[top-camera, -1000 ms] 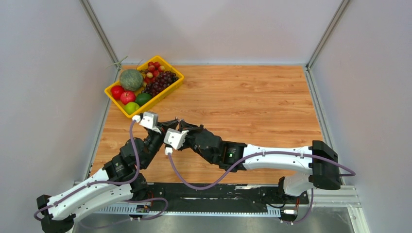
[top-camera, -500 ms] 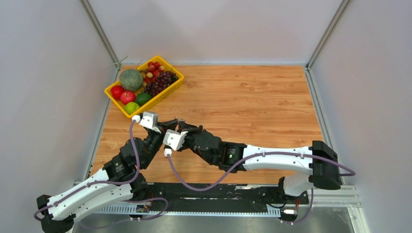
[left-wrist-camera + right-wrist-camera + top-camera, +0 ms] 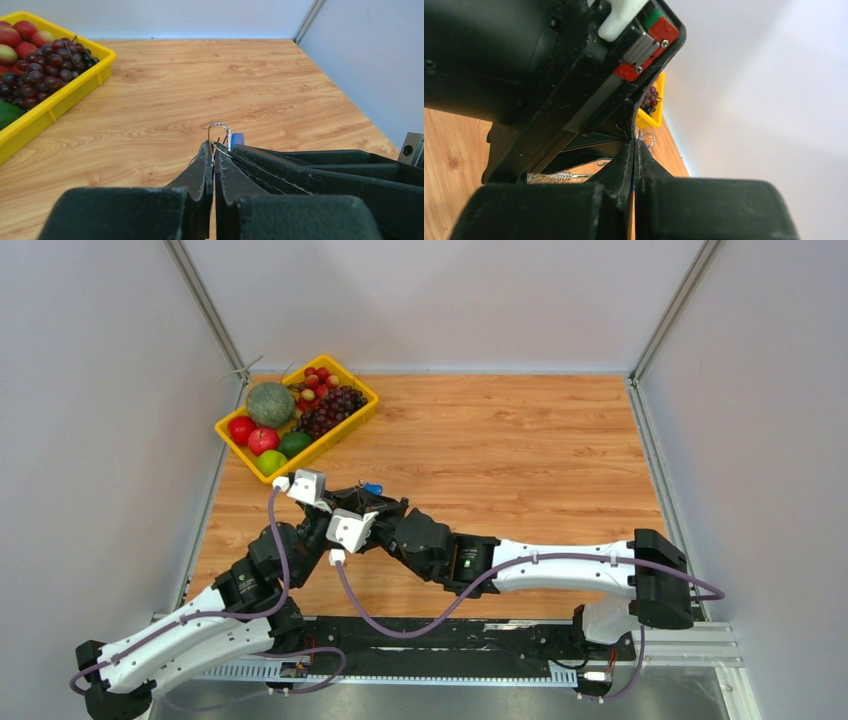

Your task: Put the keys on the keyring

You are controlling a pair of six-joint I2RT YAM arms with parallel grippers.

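Shifted leftward since the earlier frames, the right gripper (image 3: 633, 146) is pinched shut on a small blue-headed silver key (image 3: 237, 139), just beside the thin round silver wire keyring (image 3: 218, 123) clamped in the closed left gripper (image 3: 212, 149), where slow, aligned threading is judged best.

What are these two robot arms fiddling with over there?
The arms meet over the table. The left gripper is pinched shut on a thin wire keyring. The right gripper is shut on a blue-headed key, holding it right beside the ring. Whether the key is threaded on yet can't be seen.
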